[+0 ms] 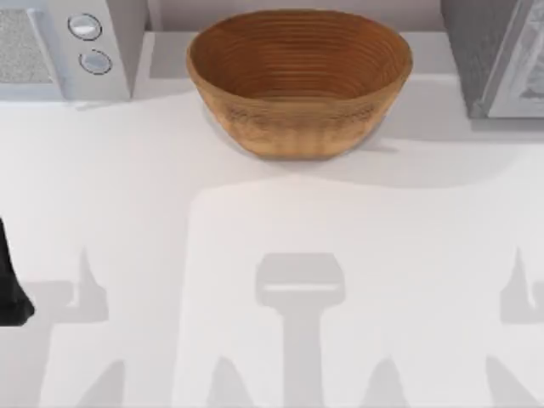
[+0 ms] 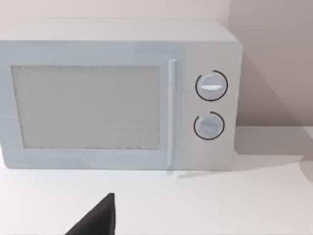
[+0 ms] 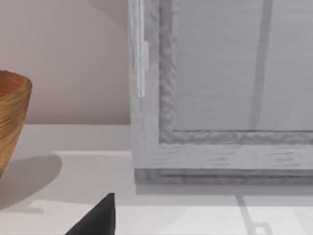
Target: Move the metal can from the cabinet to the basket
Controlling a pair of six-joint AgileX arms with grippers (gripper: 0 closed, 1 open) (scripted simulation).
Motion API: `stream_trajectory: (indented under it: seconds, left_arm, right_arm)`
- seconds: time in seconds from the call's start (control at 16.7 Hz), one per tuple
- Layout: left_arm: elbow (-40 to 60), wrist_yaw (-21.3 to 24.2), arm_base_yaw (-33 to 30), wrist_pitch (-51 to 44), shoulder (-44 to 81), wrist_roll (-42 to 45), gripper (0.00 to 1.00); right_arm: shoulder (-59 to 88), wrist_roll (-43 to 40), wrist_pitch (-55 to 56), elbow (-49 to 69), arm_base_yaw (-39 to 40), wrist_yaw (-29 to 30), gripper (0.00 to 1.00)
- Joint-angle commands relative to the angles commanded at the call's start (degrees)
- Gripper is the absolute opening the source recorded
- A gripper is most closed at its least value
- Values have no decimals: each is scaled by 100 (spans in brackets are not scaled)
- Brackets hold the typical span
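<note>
The wicker basket (image 1: 297, 76) stands at the back middle of the table, and its rim (image 3: 12, 107) also appears in the right wrist view. At the back right is the dark grey speckled cabinet (image 1: 478, 51), its pale door panel (image 3: 234, 68) shut flat across the front. The metal can is hidden. My left arm (image 1: 10, 289) is parked at the table's left edge. A black tip of my left gripper (image 2: 98, 223) points toward the white appliance. A black tip of my right gripper (image 3: 98, 220) sits low in front of the cabinet door, apart from it.
A white appliance (image 1: 76, 42) with two round dials (image 2: 210, 105) stands at the back left, door shut. The white tabletop (image 1: 272, 255) spreads in front of the basket, crossed by grey shadows. A pinkish wall (image 3: 73, 58) runs behind everything.
</note>
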Motion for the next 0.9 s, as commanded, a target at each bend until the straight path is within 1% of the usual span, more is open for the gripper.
stream_trajectory:
  seconds: [0.24,0.42,0.6,0.9]
  left_arm:
    - [0,0,0,0,0,0,100]
    - [0,0,0,0,0,0,100]
    - [0,0,0,0,0,0,100]
    - [0,0,0,0,0,0,100]
  right_arm:
    - [140,7,-26,181,30,18,100]
    - [708,24,-170,909,128,98,100]
    - [1650,41,-456,2113,262,239,100]
    - [3699,64,-1145,4713,525,546,100]
